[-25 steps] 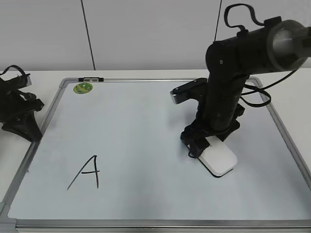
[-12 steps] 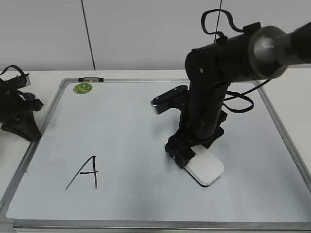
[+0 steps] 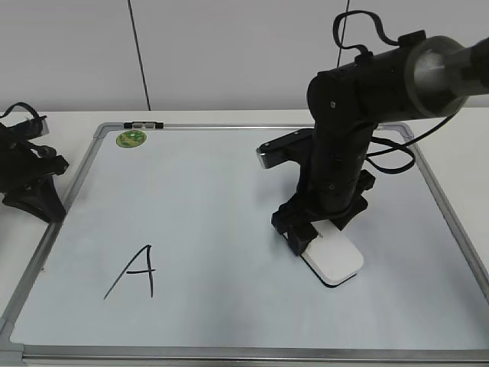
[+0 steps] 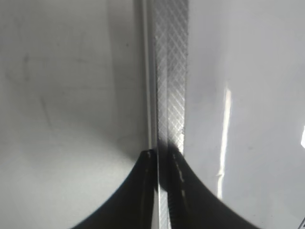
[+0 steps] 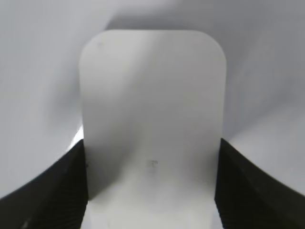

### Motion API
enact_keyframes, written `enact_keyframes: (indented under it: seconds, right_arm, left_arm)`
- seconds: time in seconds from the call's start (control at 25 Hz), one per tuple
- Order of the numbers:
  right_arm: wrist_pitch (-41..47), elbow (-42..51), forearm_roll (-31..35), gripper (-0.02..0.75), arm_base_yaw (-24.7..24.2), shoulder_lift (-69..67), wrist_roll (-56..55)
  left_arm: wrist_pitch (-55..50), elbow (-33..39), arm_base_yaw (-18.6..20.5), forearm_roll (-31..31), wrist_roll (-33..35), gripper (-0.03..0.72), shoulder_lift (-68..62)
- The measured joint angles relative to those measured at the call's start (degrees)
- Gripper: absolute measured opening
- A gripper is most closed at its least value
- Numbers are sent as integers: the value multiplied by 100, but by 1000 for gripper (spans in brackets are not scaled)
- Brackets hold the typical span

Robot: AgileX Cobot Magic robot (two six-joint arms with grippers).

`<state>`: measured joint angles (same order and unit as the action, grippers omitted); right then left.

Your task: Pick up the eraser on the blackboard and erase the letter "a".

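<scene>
- Two claws on my feed: right claw [image 3: 312, 238] pinches the eraser [image 3: 331, 260] flat on the whiteboard [image 3: 221, 191].
- Left claw [image 3: 30, 180] sits at nine o'clock; it is shut.

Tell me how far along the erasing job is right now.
Pickup looks done: the right gripper is shut on the eraser, pressed flat on the whiteboard. A wiping pass seems in hand. No lowercase "a" is visible; only the capital "A" shows. Left: confirm under the eraser, then put it down.
</scene>
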<state>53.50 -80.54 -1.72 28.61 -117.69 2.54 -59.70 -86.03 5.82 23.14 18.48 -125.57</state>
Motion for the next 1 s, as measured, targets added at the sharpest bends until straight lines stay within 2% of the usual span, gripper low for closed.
enact_keyframes:
  seconds: [0.52, 0.76, 1.0]
  right_arm:
    - [75, -70, -120, 524, -825, 0, -296]
    - [678, -447, -454, 524, -969, 2, -318]
    - [870, -551, -442, 524, -1300, 446, -318]
  left_arm:
    - [0, 0, 0, 33, 0, 35, 0]
    - [0, 0, 0, 33, -2, 35, 0]
    - [11, 0, 0, 35, -2, 35, 0]
